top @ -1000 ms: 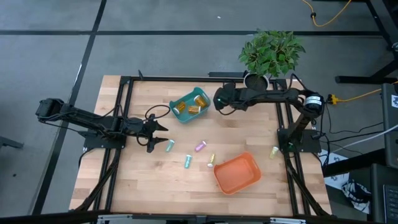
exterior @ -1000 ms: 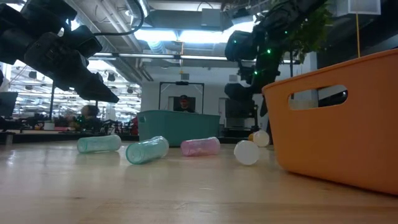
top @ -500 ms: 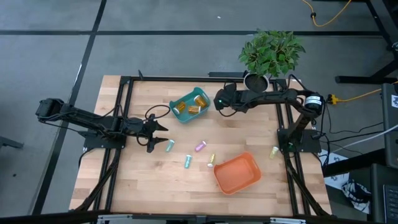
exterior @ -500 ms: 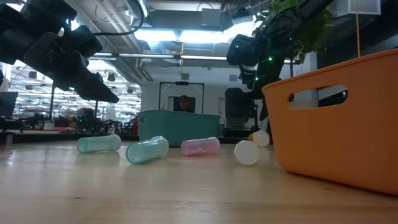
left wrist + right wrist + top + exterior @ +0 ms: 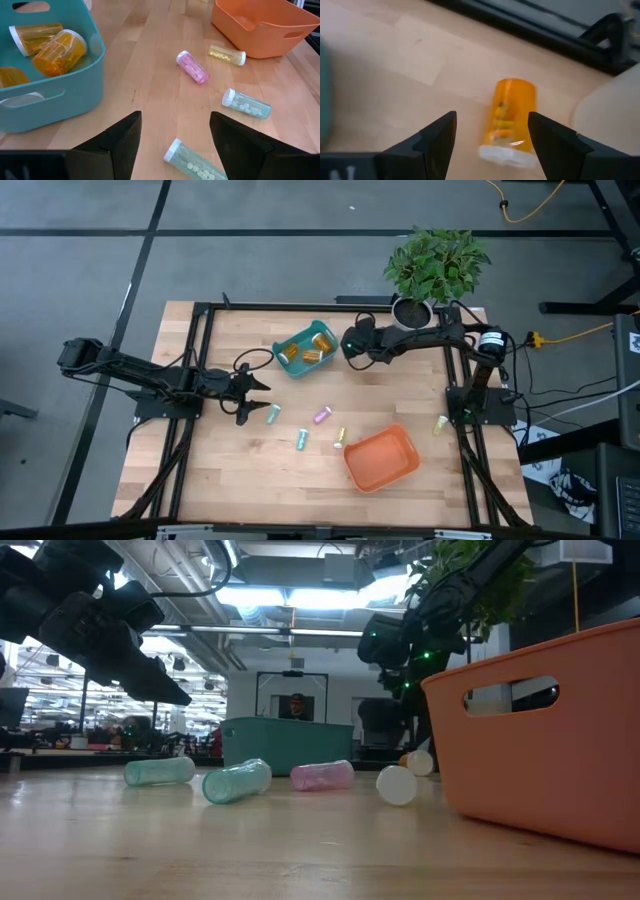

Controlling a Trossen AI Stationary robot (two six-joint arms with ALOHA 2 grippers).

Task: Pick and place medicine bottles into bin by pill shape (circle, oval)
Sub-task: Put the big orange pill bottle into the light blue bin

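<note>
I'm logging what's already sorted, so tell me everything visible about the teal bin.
The teal bin is a small, rectangular, plastic-looking tub with rounded corners and a slot handle cut into its wall. It sits upright on the wooden table, toward the far side, turned at an angle. Inside lie several amber bottles with white caps, on their sides. No gripper touches it.

You're looking at a wooden counter (image 5: 250, 470) in a black frame, standing on a grey floor (image 5: 280, 260) crossed by dark lines. A potted plant (image 5: 436, 265) sits at the counter's far edge. Beyond the plant, a yellow cable (image 5: 530, 210) crosses the floor. Ceiling lights (image 5: 300, 595) glow above a person (image 5: 296, 706).
</note>
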